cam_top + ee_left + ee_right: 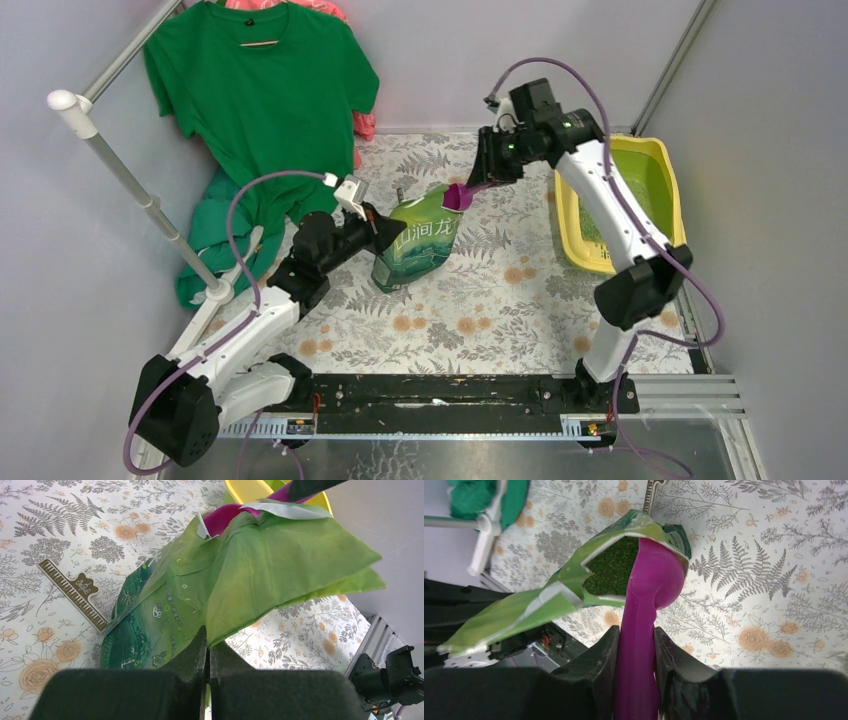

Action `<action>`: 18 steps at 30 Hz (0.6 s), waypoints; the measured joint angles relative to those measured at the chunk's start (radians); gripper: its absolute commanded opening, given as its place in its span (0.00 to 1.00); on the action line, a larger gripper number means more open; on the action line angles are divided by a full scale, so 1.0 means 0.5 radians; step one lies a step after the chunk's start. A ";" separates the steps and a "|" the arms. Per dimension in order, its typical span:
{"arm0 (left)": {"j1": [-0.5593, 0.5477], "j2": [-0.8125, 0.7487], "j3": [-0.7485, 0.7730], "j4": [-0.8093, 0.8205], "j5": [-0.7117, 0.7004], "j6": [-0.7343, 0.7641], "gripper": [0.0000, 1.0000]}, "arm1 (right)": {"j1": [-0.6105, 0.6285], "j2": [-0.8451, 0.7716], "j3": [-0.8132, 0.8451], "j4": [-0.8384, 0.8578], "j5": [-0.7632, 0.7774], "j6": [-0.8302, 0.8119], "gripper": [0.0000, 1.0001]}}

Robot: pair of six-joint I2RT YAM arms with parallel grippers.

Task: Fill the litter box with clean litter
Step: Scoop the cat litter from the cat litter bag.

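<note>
Roughly mid-task, judging from the layout.

Find box (585, 258) at 3 o'clock on the table (500, 310), upright, well apart from bag (415, 245) standing near centre. Note left gripper (207, 636) at 9 o'clock of bag, clamped tight on a top flap, pulling the mouth wide. Note right gripper (636, 635) reaching in from 2 o'clock, closed on handle of scoop (656, 580), bowl at the mouth's right edge, touching the torn flap. See litter (611, 565) inside the bag, dark green and grainy, just beside the bowl. Cannot judge the bowl's load: showing only its back to the wrist camera.

Done so far, apparently:
- bag opened and braced
- scoop in hand and at the litter

Cannot tell about box contents. Reads green inside from above, perhaps darker at its 6 o'clock end, grains too small to make out. Not heaped, at any rate.

Left to do, by judgement:
- load the scoop and lift clear of the flap
- carry toward 3 o'clock, over the rim, and tip out
- repeat until floor covered

Need left grip firm throughout, else mouth likely to fold over the scoop. Watch for spill across the gap between bag and box.
</note>
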 measured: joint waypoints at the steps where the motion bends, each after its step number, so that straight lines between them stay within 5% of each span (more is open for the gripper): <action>1: -0.001 0.006 0.001 0.006 0.002 0.005 0.02 | 0.036 0.069 0.091 -0.063 0.033 -0.018 0.00; 5: -0.002 0.015 0.001 0.019 0.008 0.027 0.02 | 0.204 0.274 0.301 -0.216 0.190 -0.085 0.00; 18: -0.013 0.006 -0.014 0.020 -0.002 0.083 0.02 | 0.396 0.321 0.173 -0.285 0.352 -0.152 0.00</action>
